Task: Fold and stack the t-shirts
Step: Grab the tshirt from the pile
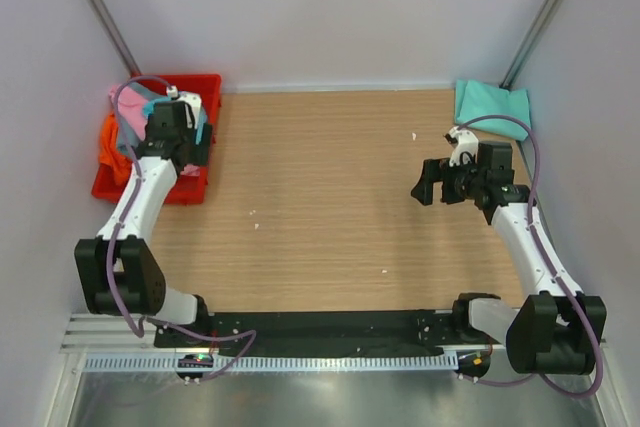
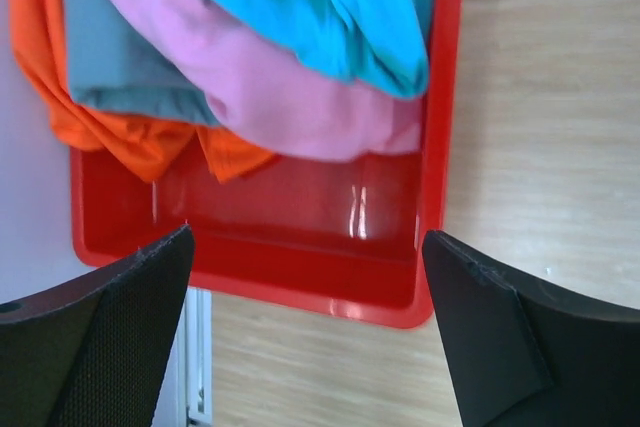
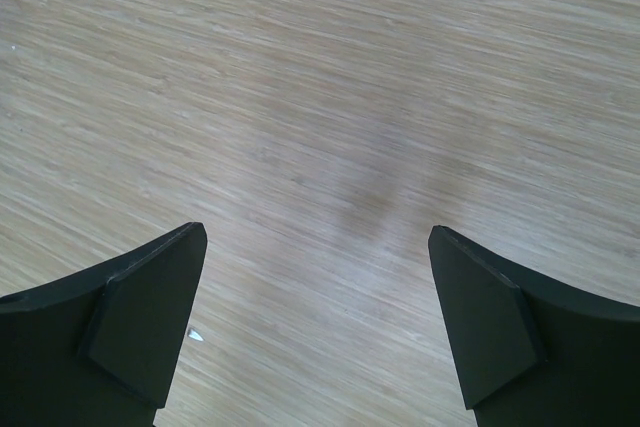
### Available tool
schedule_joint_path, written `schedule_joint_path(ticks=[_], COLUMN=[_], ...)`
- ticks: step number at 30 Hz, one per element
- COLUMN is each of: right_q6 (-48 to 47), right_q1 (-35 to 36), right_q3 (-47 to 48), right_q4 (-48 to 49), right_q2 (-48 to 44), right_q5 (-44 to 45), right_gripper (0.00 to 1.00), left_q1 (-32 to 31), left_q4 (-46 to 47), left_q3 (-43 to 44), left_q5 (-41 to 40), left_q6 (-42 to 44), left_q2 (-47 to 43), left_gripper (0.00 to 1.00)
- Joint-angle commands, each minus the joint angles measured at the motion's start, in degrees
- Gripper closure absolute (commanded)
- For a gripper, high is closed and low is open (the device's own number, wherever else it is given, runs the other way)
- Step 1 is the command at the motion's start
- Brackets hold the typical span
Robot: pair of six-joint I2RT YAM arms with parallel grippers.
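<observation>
An overhead camera looked down on a light wooden table (image 1: 330,207) with two white-and-black arms bolted at its near edge. A red plastic crate (image 1: 198,80) sat at the far left corner. The left gripper (image 2: 306,237) hovered above it, jaws spread wide apart with nothing between them.

In the left wrist view, four t-shirts lay heaped in the far part of the crate. A bright turquoise-blue shirt (image 2: 320,7) was on top, with a pink shirt (image 2: 290,97) bunched beneath it. A grey shirt (image 2: 120,57) lay beside the pink one toward the left. An orange shirt (image 2: 40,57) lay lowest and spilled over the crate's left wall. The near part of the crate showed its glossy red floor (a streak of reflected light ran across it).

The right gripper (image 3: 318,237) hovered over plain wood grain on the right side of the table. Its jaws were also held wide apart and gripped nothing. A paler mint-teal shirt (image 1: 490,104) lay folded flat at the far right corner of the table, beyond the right gripper and clear of it. A few small white specks (image 1: 414,135) dotted the tabletop.
</observation>
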Motion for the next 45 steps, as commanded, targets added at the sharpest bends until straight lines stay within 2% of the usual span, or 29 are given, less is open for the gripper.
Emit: schedule_joint_path(ticks=[1,4,5,10,13,14,15,17,22,36,38,42,43,45], right_q6=[-2.0,-2.5,-2.5,-2.8,-2.9,-3.0,-3.2,-3.3,-3.8,-4.0,-4.0,-4.0,-4.0,-4.0], right_q1=[0.4,0.4,0.4,0.4,0.4,0.4,0.4,0.5,0.5,0.5,0.5,0.5,0.5,0.5], right_q3=[2.7,2.0,2.0,2.0,1.9,1.9,2.0,2.3,2.1,2.1,2.2,2.2,2.3,2.2], right_q4=[0.0,0.2,0.0,0.1,0.2,0.1,0.0,-0.3,-0.5,-0.7,-0.7,-0.7,-0.7,-0.8], right_q2=[-0.4,-0.6,-0.5,-0.9,-0.4,-0.2,0.0,0.6,0.7,1.6,1.8,2.1,2.1,2.0], right_q5=[0.8,1.0,0.9,1.4,1.3,1.1,1.1,1.2,1.7,2.5,2.6,2.8,2.8,2.9], right_gripper=[0.00,0.00,0.00,0.00,0.00,0.00,0.00,0.00,0.00,0.00,0.00,0.00,0.00,0.00], left_q1=[3.4,6.1,7.0,11.7,11.8,11.9,12.1,12.0,12.3,12.4,12.3,12.3,12.4,12.7], left_q4=[0.8,-3.4,-6.7,-13.1,-15.2,-17.2,-18.2,-20.1,-17.6,-19.2,-18.7,-18.8,-19.1,-19.6], left_q3=[9.9,18.7,24.9,38.1,45.9,47.8,51.6,53.9,54.5,61.9,61.9,62.2,62.1,61.8], left_q5=[1.6,2.4,3.5,10.8,10.5,11.1,11.6,12.9,15.1,15.2,15.0,15.2,15.7,16.1], left_q6=[-0.9,-2.8,-4.7,-7.7,-7.2,-6.9,-6.9,-7.5,-8.2,-9.6,-9.5,-9.3,-9.3,-9.9], left_q2=[4.3,12.2,14.1,25.0,32.8,34.5,37.7,39.6,41.3,49.8,50.7,51.5,51.6,50.4], left_gripper=[0.05,0.09,0.09,0.07,0.14,0.22,0.25,0.29,0.29,0.32,0.36,0.49,0.62,0.76])
